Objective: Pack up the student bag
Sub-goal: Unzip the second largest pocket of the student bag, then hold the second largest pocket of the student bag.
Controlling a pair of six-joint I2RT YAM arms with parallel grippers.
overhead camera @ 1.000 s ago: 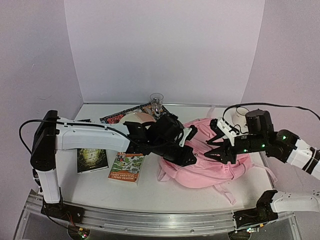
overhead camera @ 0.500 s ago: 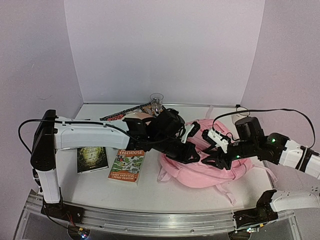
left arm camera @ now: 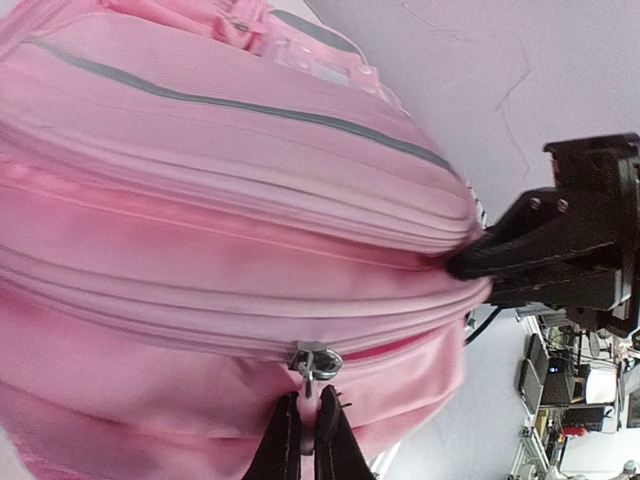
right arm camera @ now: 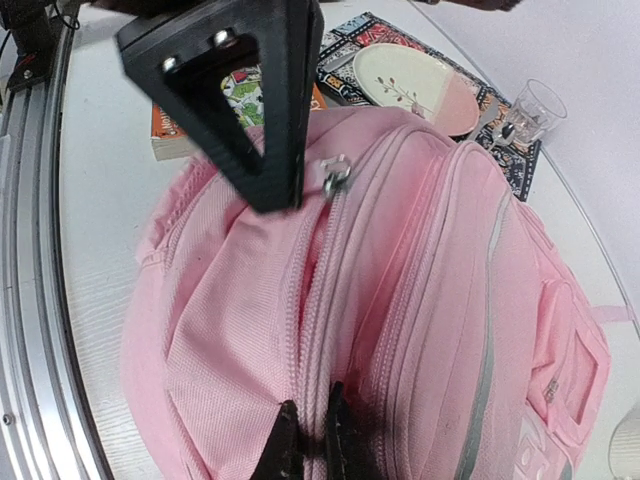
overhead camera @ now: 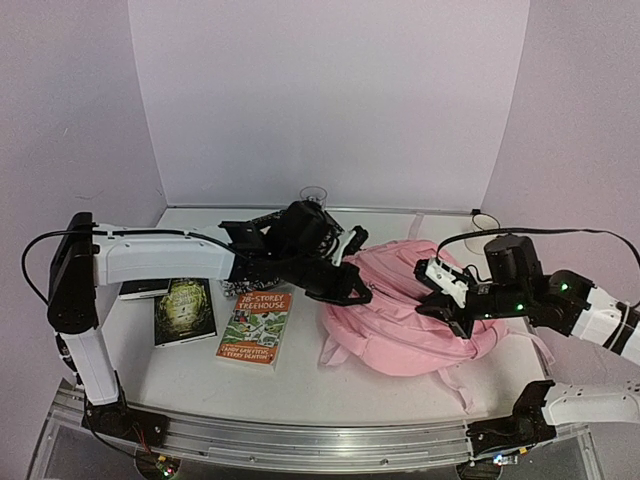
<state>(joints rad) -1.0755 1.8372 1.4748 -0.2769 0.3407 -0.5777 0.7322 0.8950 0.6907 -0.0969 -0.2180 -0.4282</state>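
The pink student bag (overhead camera: 400,320) lies on the table right of centre. My left gripper (overhead camera: 352,292) is at its left edge. In the left wrist view the left gripper (left arm camera: 308,425) is shut on the pink pull tab of the metal zipper slider (left arm camera: 316,362). Behind the slider the zip shows a narrow open gap. My right gripper (overhead camera: 447,308) is at the bag's right side. In the right wrist view the right gripper (right arm camera: 313,432) is shut on the fabric along the zipper seam of the bag (right arm camera: 420,300). The slider (right arm camera: 335,176) shows at the far end, by the left gripper's fingers (right arm camera: 250,110).
An orange Treehouse book (overhead camera: 255,327) and a dark green book (overhead camera: 184,310) lie left of the bag. A glass (overhead camera: 313,196) stands at the back. A plate (right arm camera: 405,85) on a patterned mat and the glass (right arm camera: 528,108) sit beyond the bag.
My left gripper has moved left along the bag with the zipper pull, and the arm now hides the plate in the top view. My right gripper has shifted slightly right, still on the bag.
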